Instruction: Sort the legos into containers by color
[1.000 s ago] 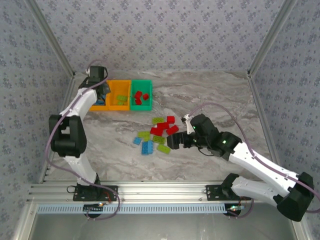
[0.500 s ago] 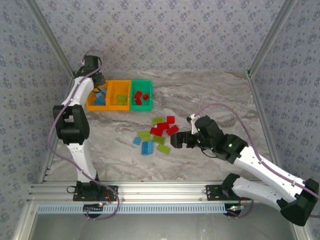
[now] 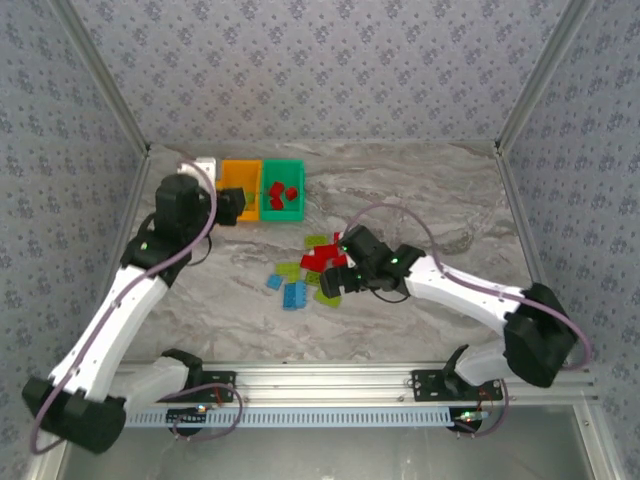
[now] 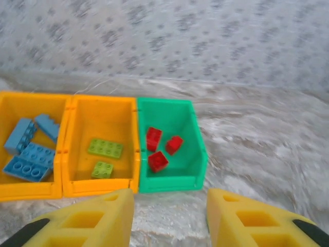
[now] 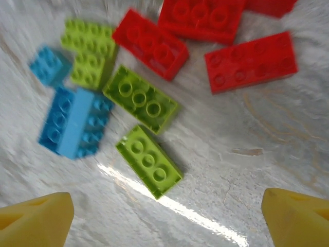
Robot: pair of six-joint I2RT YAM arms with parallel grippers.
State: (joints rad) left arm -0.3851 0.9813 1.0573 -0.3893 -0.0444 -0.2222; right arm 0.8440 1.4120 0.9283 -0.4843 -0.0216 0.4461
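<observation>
1. Legos (image 3: 312, 268) — a loose pile of blue, lime and red lies under and just ahead of the right gripper (image 5: 164, 221). Its jaws stand wide apart and empty. A second ago it hung higher, over the pile's right edge.
2. The left gripper (image 4: 169, 218), jaws parted with nothing between them, has drawn back from over the containers (image 4: 97, 186). They now sit just ahead of it — blue, lime and red pieces each in their own bin.

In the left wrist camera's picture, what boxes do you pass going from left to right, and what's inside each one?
The first orange bin with blue bricks → the second orange bin with lime green bricks → the green bin with red bricks.
</observation>
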